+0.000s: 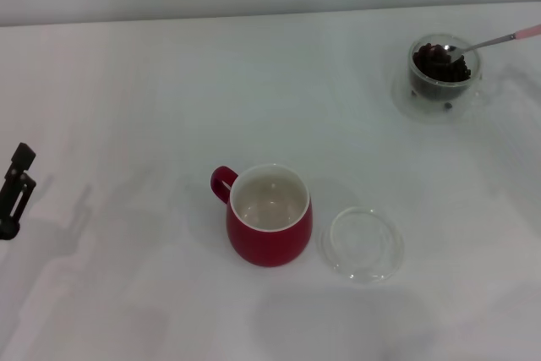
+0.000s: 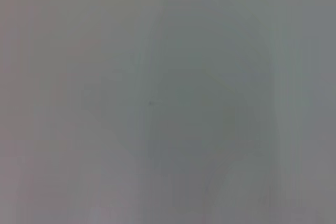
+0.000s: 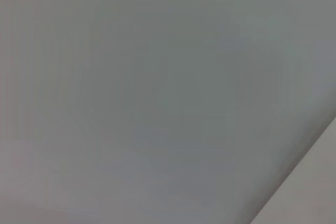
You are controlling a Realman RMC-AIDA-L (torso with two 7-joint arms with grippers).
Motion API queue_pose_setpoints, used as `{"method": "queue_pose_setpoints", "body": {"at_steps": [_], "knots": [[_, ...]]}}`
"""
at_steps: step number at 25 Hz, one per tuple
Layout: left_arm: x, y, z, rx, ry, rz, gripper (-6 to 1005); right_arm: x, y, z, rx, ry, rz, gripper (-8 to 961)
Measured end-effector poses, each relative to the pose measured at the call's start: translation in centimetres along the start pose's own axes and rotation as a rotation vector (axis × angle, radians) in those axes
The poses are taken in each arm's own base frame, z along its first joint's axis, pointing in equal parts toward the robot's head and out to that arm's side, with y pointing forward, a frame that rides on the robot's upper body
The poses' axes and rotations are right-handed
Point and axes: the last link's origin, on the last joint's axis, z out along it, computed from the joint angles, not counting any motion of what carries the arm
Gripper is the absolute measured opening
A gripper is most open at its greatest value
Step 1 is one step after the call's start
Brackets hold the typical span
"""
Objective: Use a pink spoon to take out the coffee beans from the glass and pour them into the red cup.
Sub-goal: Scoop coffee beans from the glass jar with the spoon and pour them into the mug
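Note:
The red cup (image 1: 269, 215) stands near the middle of the table, its white inside empty, its handle pointing toward the left. The glass (image 1: 443, 69) on its clear saucer stands at the far right, filled with coffee beans (image 1: 438, 63). The pink spoon (image 1: 488, 42) in my right gripper reaches into the glass, its metal bowl on the beans and its pink handle sticking out past the right edge of the head view. My left gripper (image 1: 15, 192) shows at the left edge of the head view, far from the cup. My right gripper is out of view. Both wrist views show mostly blank, pale wall.
A shallow round clear glass dish (image 1: 363, 244) lies just to the right of the red cup. The white table (image 1: 127, 107) reaches to a pale wall at the back.

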Motion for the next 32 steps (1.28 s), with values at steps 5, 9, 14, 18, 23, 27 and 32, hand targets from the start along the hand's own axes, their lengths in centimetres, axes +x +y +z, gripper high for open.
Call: {"method": "queue_pose_setpoints", "body": {"at_steps": [5, 9, 14, 18, 23, 27, 32], "knots": [[0.0, 0.0, 0.0, -0.002, -0.001, 0.000, 560, 0.8, 0.2, -0.3, -0.034, 0.029, 0.020, 152], [0.0, 0.0, 0.0, -0.003, -0.001, 0.000, 560, 1.7, 0.4, -0.5, -0.060, 0.059, 0.036, 152], [0.0, 0.0, 0.2, -0.005, -0.003, 0.001, 560, 2.9, 0.5, -0.5, -0.084, 0.097, 0.045, 152], [0.0, 0.0, 0.2, -0.005, -0.003, 0.001, 560, 3.9, 0.5, -0.5, -0.095, 0.129, 0.054, 152], [0.0, 0.0, 0.1, -0.004, -0.001, 0.001, 560, 5.4, 0.9, -0.3, -0.128, 0.173, 0.066, 152], [0.0, 0.0, 0.0, -0.003, -0.001, 0.003, 560, 6.5, 1.5, -0.2, -0.167, 0.218, 0.068, 152], [0.0, -0.1, 0.0, -0.003, -0.002, 0.006, 561, 7.5, 2.1, 0.0, -0.203, 0.267, 0.066, 152]]}}
